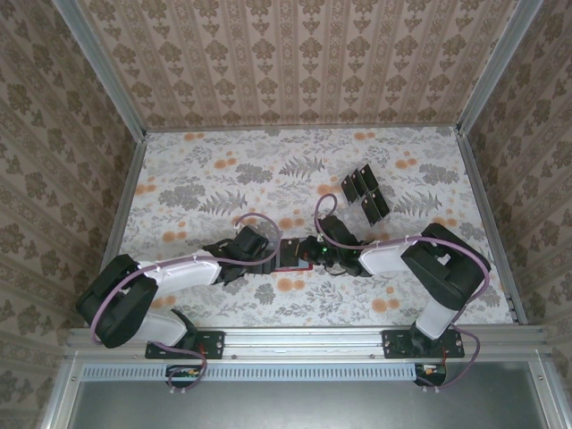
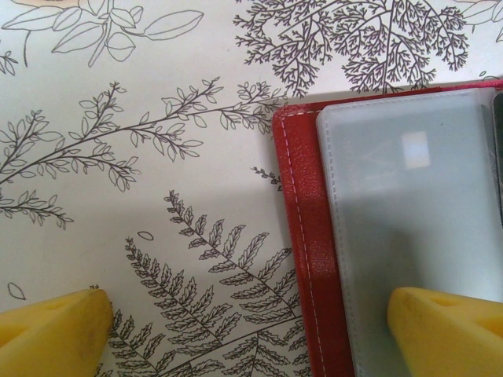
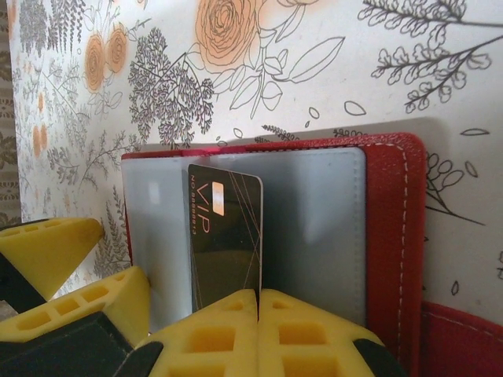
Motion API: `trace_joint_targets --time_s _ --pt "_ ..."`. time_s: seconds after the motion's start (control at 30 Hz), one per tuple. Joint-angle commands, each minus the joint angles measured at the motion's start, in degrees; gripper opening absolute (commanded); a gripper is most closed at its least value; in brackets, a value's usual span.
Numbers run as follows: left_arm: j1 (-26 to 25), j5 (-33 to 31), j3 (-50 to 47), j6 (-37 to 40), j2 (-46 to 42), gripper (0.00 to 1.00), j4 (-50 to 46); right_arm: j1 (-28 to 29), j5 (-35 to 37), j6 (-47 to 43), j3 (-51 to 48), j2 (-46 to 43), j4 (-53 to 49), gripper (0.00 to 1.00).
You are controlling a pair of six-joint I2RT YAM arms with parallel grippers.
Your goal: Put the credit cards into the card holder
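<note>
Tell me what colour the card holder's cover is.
Red card holder, pale stitching; best in right wrist view.

place: robot test booth | evidence: aluminium frame [image 1: 100, 67], wallpaper-lined walls [image 1: 295, 54], floral tabletop [image 1: 268, 152], bolted mounting rail [image 1: 304, 344]

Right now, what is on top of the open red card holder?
One black credit card, pinched by the right end effector, stands over the grey inner face of the card holder. Its lower end is covered by the fingers.

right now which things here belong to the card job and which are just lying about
Job: card holder, lying open; black card in the shut right gripper; loose black cards farther back; open left gripper.
Not job: floral table cover; patterned walls.
</note>
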Motion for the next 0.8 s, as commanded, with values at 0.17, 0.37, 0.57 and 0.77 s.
trace_joint_targets --time_s 0.17,0.37,0.57,0.77 --pt "0.51 -0.23 -1.96 -0.60 1.15 1.00 -4.39 -0.61 0.96 -2.28 0.42 -0.07 -2.89 0.00" --pt "0.44 -0.26 -2.00 -0.67 1.15 1.00 -4.32 -0.56 0.19 -2.82 1.45 1.32 -3.04 0.00" --pt "0.51 -0.26 -2.01 -0.64 1.24 1.00 -4.23 -0.07 -0.12 -3.04 1.85 1.73 -2.91 0.00" --pt "0.51 -0.28 -2.01 -0.60 1.24 1.00 -4.23 0.40 -0.60 -3.05 1.60 2.06 -2.39 0.00"
